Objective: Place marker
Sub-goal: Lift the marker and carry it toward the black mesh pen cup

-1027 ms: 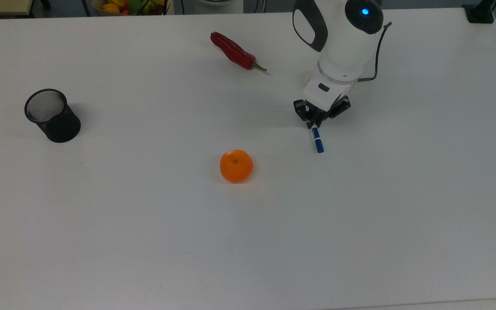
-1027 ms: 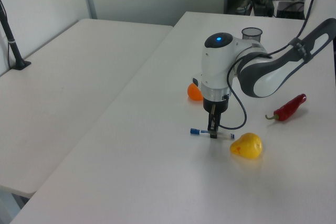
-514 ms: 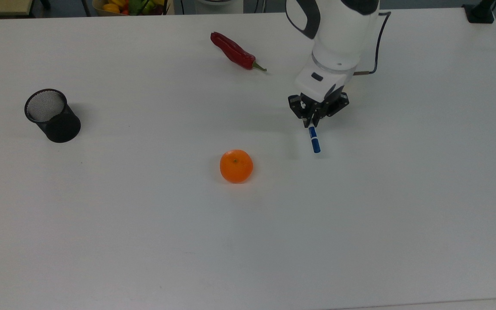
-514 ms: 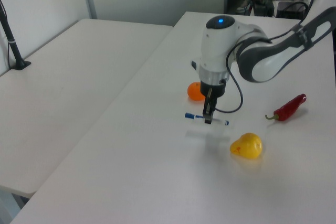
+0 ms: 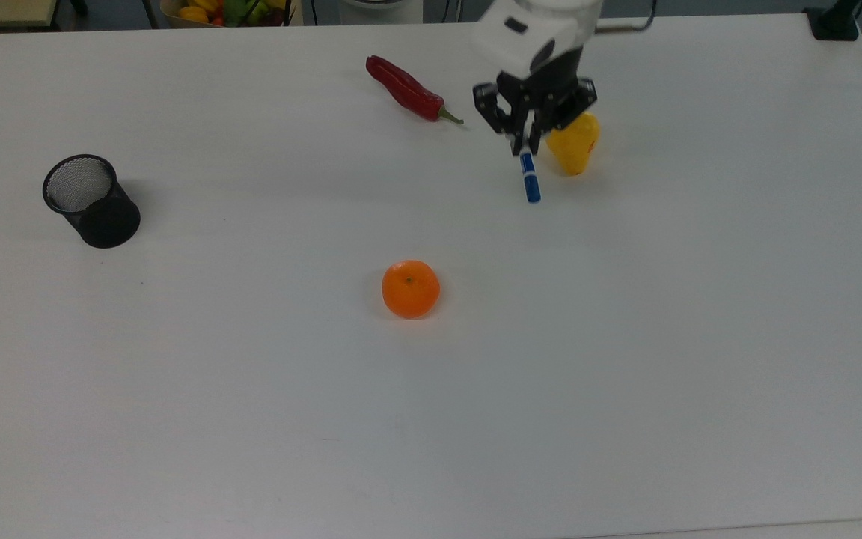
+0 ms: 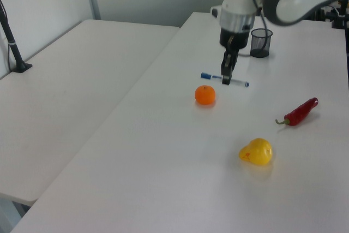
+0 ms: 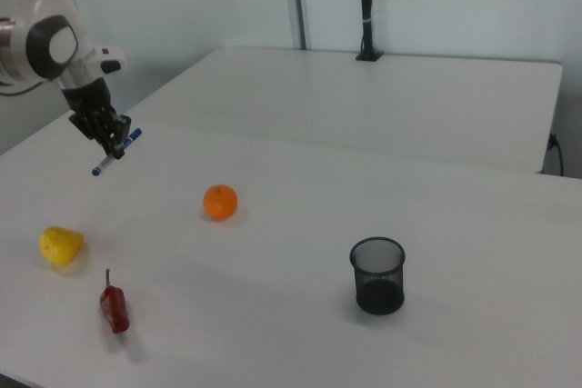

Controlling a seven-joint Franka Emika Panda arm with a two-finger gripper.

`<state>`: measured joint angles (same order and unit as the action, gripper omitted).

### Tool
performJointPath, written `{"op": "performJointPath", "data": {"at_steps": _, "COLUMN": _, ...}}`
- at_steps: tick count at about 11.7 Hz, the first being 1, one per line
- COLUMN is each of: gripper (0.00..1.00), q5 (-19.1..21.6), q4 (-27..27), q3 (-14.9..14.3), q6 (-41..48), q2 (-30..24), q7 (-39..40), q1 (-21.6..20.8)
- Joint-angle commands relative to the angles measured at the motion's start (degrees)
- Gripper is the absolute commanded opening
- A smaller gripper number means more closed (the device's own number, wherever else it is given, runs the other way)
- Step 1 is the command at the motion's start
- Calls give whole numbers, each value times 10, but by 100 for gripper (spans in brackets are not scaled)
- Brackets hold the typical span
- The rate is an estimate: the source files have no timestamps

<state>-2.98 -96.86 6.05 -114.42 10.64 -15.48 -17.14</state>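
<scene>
So we've got the marker point(image 5: 529, 180) off the worktop point(image 5: 625, 374) and up in the air; the end effector point(image 5: 524, 147) is clamped shut around its white barrel, roughly mid-length, which reads clearest in the left view where the marker point(image 6: 224, 79) sticks out level on both sides of the end effector point(image 6: 226, 79), upper middle of the frame; in the right view it's at the upper left, the marker point(image 7: 115, 152) tilted a bit with the blue cap end higher. So the pickup part looks done to us; what's left is the actual placing, and our best guess for the target is the black mesh cup point(image 5: 91, 201) sitting way over at the left of the top view, well apart from where the marker hangs now near the top middle; that's a guess though, the task doesn't name a spot. The red chili point(image 5: 408, 90), the yellow pear point(image 5: 575, 141) and the orange point(image 5: 410, 288) are just lying around; the pear is just beside the end effector in the top view. As for writing: there's a blue label band on the marker, but we can't read anything on it; no other brands or text we can make out.
</scene>
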Motion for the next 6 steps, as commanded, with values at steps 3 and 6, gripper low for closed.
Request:
{"op": "performJointPath", "data": {"at_steps": 3, "gripper": 0, "q5": 63, "q4": -12, "q3": -80, "q6": 100, "q2": -114, "q7": 133, "q1": 5}}
{"op": "performJointPath", "data": {"at_steps": 6, "gripper": 0, "q5": 66, "q4": -12, "q3": -147, "q6": 97, "q2": -138, "q7": 200, "q1": 5}}
